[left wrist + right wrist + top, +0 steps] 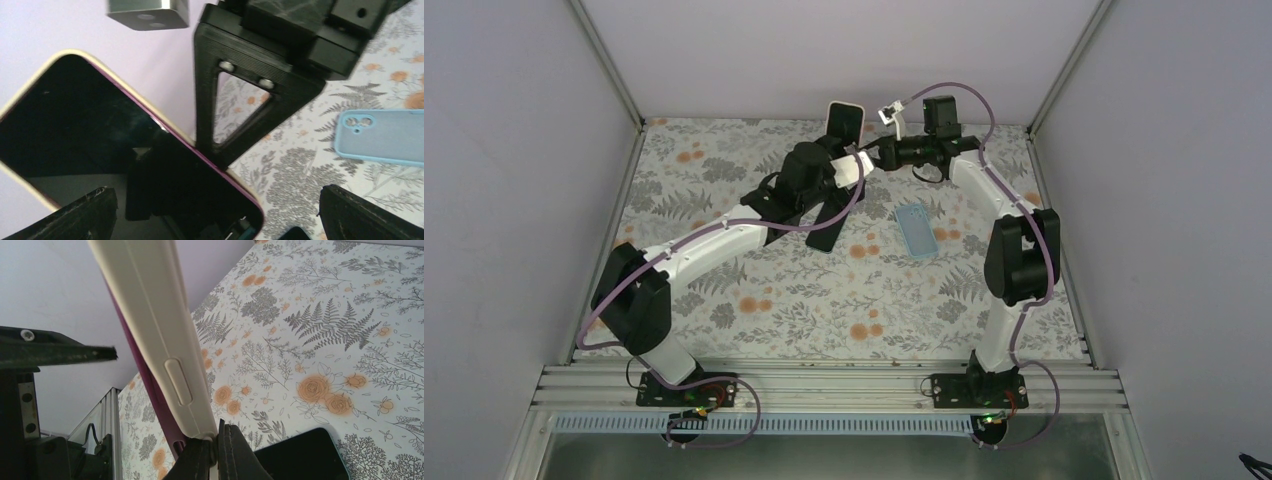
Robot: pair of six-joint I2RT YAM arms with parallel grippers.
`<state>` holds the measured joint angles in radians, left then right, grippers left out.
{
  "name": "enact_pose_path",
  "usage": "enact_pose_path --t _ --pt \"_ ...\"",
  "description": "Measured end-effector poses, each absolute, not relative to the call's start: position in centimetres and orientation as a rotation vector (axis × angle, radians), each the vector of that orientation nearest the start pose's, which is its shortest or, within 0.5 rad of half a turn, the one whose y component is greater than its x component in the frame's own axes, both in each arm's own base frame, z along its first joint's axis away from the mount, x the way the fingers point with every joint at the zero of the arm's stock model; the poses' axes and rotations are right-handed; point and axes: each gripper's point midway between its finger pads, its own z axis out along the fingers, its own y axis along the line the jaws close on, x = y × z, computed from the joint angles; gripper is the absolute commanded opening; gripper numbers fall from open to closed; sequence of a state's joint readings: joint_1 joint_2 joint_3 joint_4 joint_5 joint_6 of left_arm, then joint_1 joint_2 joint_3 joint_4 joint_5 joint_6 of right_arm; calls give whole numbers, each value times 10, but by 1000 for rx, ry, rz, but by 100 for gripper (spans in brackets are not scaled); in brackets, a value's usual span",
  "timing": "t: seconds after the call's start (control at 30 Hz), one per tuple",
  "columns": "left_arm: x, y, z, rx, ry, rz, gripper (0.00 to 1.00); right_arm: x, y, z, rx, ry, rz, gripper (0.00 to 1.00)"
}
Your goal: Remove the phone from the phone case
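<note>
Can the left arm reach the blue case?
Probably yes. The left gripper is open and empty, and the blue case lies uncovered nearby. The phone in the right gripper sits higher up.

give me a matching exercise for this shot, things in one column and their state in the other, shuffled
Things
1. blue case
2. cream-edged phone
3. left fingers
4. right fingers

States
a. wide open
b. lying flat on the table
c. shut on the phone's edge
d. held up off the table, standing on end

Pairs: 1-b, 2-d, 3-a, 4-c
</note>
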<state>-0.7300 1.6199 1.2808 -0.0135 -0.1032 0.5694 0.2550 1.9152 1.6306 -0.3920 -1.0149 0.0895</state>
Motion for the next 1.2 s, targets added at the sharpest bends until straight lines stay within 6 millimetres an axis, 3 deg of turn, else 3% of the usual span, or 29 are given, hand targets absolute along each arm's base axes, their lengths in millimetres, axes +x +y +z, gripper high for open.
enact_pose_path --t 0.13,0.37,0.5,0.63,0.97,1.2 --pt "401 -325 275 1071 1549 44 100 439 264 249 -721 2036 1317 4" --pt "411 -306 263 1065 1582 84 100 440 264 247 -717 2039 1312 4" --pt "414 -297 265 1060 1581 112 100 440 263 242 -707 2050 1305 4" --pt "408 -303 267 1094 1558 81 100 441 263 242 -701 2053 1301 4" --pt "385 -323 248 1249 1542 -88 100 441 263 245 -697 2047 1300 4" --pt "386 -326 238 1280 1555 -137 100 438 263 252 -700 2034 1312 4"
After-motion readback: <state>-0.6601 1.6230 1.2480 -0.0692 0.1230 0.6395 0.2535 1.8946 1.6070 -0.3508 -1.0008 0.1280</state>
